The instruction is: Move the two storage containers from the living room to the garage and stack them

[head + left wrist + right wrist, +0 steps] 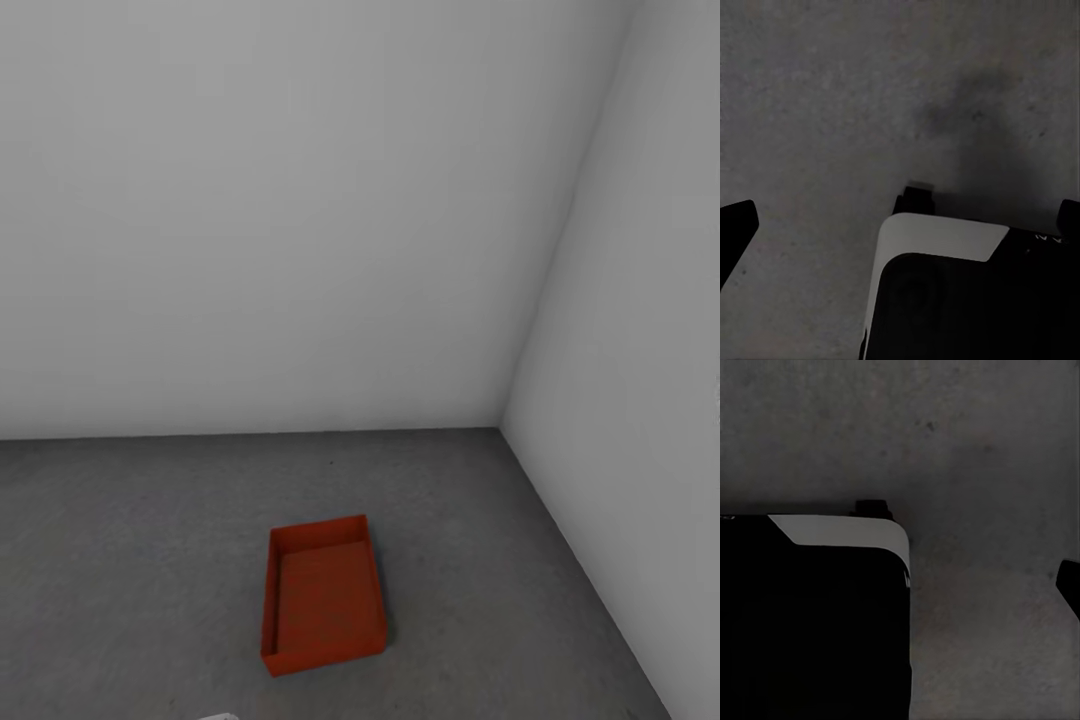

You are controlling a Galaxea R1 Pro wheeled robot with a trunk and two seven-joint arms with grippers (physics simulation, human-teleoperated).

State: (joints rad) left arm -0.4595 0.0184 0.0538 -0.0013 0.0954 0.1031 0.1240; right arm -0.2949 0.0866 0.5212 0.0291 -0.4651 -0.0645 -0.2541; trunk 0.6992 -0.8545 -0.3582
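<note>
One storage container (323,595) lay open-top on the grey concrete floor (140,560) near the wall corner. Both wrist views showed floor and the robot's base; each end effector's state I cannot tell.

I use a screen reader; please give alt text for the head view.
An orange-red open-top storage container sits empty on the dark grey concrete floor, near the corner where two plain grey-white walls meet.

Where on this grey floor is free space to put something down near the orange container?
Bare floor lies left of the storage container, out to the picture's edge. Another open strip runs behind it, up to the back wall. Tightest is that strip; the right side leaves more room before the side wall.
</note>
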